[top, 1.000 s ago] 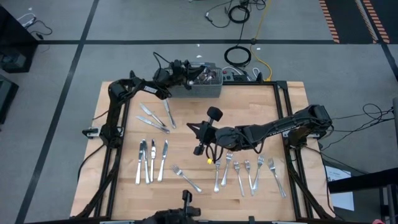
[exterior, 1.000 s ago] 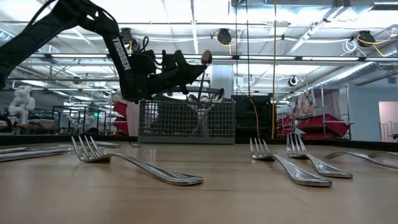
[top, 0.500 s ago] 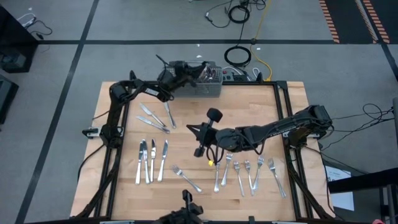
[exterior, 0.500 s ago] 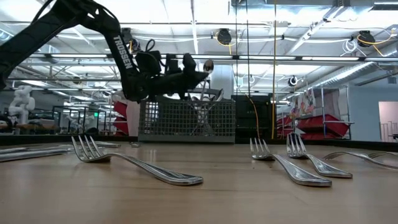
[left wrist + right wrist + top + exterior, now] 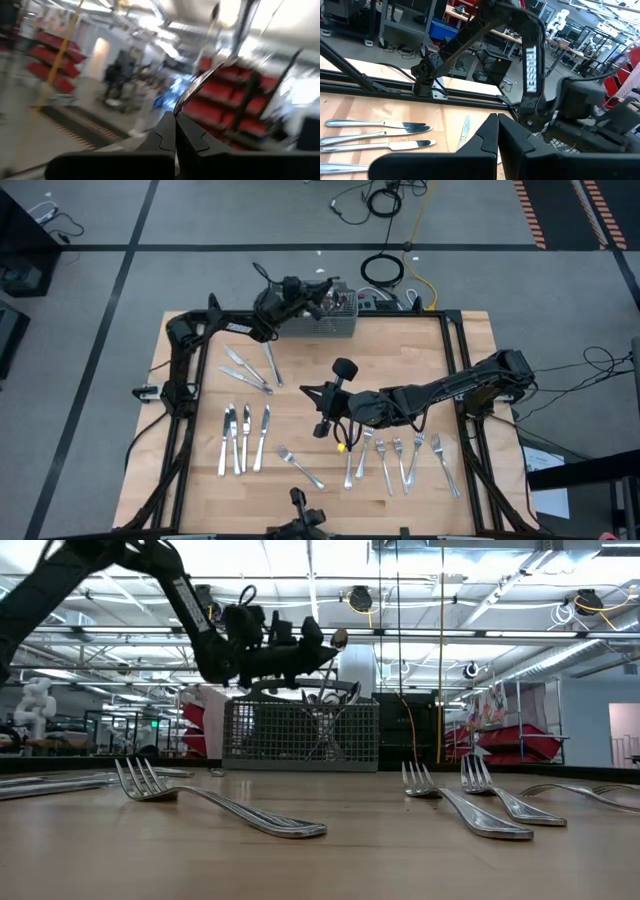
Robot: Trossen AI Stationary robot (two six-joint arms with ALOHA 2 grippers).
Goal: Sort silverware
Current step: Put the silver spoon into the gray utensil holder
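Spoon (image 5: 200,86) clamped in my left gripper (image 5: 322,287), lifted above the basket (image 5: 325,320) at the table's (image 5: 300,380) far edge; I hold it high so it clears the mesh wall and the pieces left standing inside. In the low view its bowl (image 5: 340,638) shows well above the basket rim. My right gripper (image 5: 322,392) waits over mid-table with fingers (image 5: 492,135) pressed together on nothing, out of the way. Knives (image 5: 242,438) lie in a row near left, forks (image 5: 400,455) fan out near right, a few more pieces (image 5: 250,368) rest below the basket. I judge sorting well along.
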